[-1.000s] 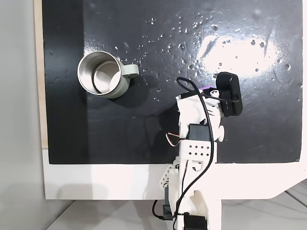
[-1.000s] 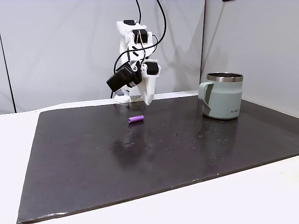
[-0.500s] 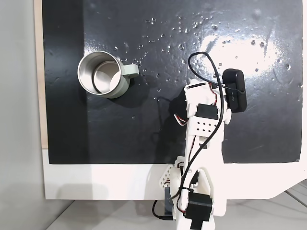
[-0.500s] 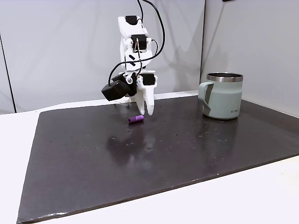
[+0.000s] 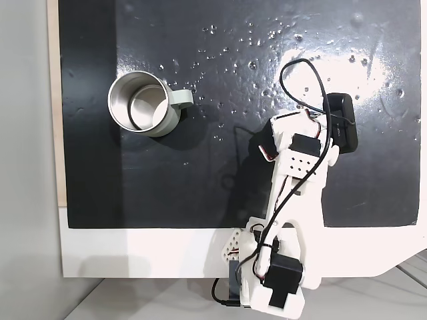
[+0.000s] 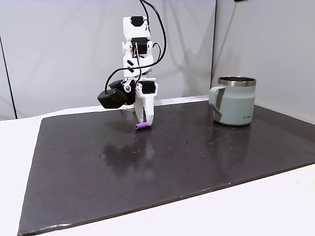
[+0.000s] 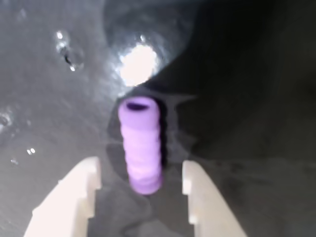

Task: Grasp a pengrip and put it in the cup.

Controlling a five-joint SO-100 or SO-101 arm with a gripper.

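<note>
A: Which step is this?

B: The grasp. The white two-finger gripper has its jaws parted either side of the small purple ribbed pengrip, which lies flat on the dark glossy worktop, roughly mid-way along its far edge in the side fixed view. Nothing is held yet.

A: And next?

B: Probably closing squarely on it; contact looks absent, though the wrist view is blurry. The pale grey-green steel-lined cup waits near the far right corner.
</note>
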